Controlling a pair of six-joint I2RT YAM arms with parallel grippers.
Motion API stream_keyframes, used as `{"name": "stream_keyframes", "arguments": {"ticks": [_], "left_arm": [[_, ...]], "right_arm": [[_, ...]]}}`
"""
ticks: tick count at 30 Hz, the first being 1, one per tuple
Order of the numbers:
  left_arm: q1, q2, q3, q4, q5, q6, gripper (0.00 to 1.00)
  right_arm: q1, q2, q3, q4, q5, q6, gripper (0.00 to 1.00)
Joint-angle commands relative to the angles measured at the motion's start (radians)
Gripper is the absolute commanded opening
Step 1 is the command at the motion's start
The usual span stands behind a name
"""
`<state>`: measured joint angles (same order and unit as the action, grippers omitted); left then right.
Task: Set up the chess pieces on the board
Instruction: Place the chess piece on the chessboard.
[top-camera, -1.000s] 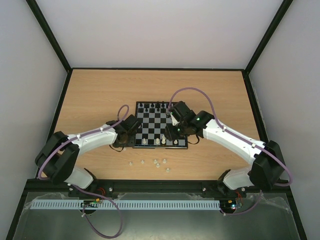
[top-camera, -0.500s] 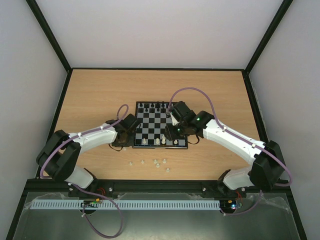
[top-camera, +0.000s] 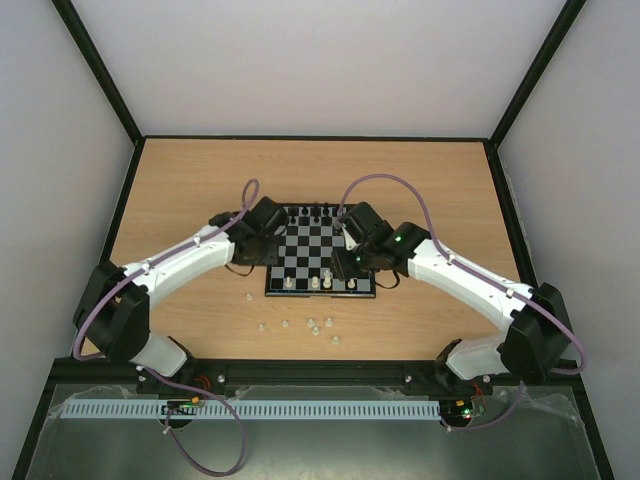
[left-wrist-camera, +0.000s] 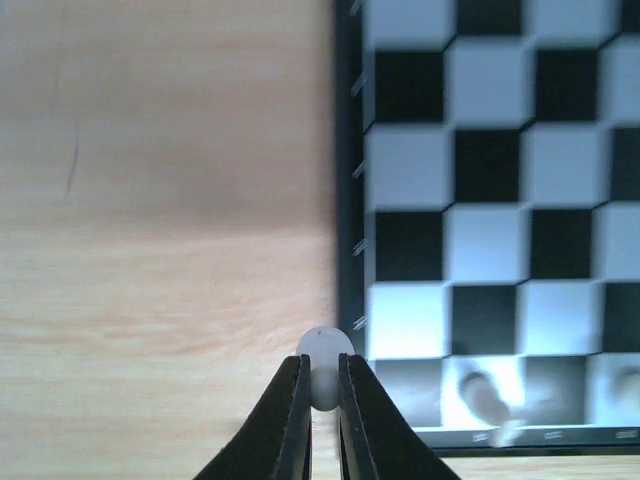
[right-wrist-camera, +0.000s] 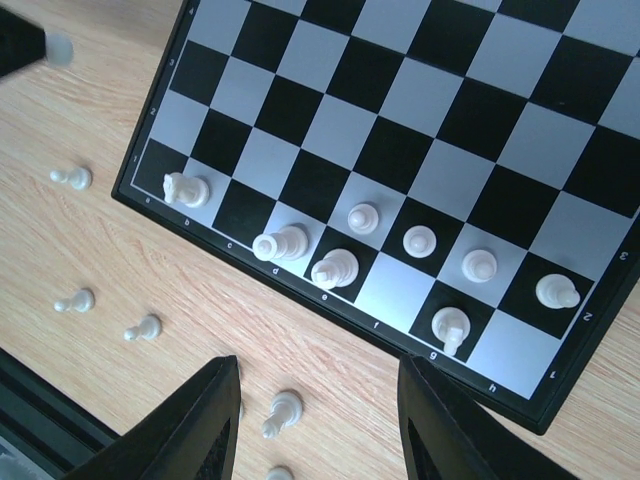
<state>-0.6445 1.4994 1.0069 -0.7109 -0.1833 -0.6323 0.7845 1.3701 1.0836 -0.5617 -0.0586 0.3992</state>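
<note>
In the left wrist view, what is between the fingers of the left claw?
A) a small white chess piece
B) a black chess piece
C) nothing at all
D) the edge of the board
A: the left claw is closed on a small white chess piece, which sits over the wooden table just outside the border of the board.

One view overhead; both close wrist views share the board (top-camera: 316, 250).
</note>
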Motion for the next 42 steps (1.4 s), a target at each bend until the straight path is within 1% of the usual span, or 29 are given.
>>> {"name": "stream_keyframes", "arguments": {"ticks": [1,8,13,17,20,31,42], "left_arm": [[-0.01,0.02,0.151,-0.092,0.011,0.066,0.05],[-0.074,0.162,0.324,-0.135,0.02,0.103,0.05],[-0.127,0.268,0.425,-0.153,0.046,0.12,0.05],[-0.17,0.34,0.488,-0.168,0.055,0.13,0.05],[-0.194,0.375,0.515,-0.176,0.06,0.131,0.05],[-0.235,0.421,0.484,-0.163,0.081,0.115,0.06],[-0.24,0.437,0.409,-0.085,0.112,0.099,0.06]], "right_arm": [[-0.005,-0.04,0.003,-0.026,0.038,-0.011,0.44],[-0.005,-0.066,0.025,-0.049,0.069,-0.003,0.44],[-0.005,-0.119,0.03,-0.069,0.118,0.018,0.44],[-0.008,-0.175,0.027,-0.084,0.156,0.033,0.48],[-0.007,-0.196,0.023,-0.089,0.16,0.035,0.48],[-0.007,-0.201,0.007,-0.082,0.145,0.029,0.49],[-0.008,-0.204,0.002,-0.076,0.143,0.027,0.49]]}}
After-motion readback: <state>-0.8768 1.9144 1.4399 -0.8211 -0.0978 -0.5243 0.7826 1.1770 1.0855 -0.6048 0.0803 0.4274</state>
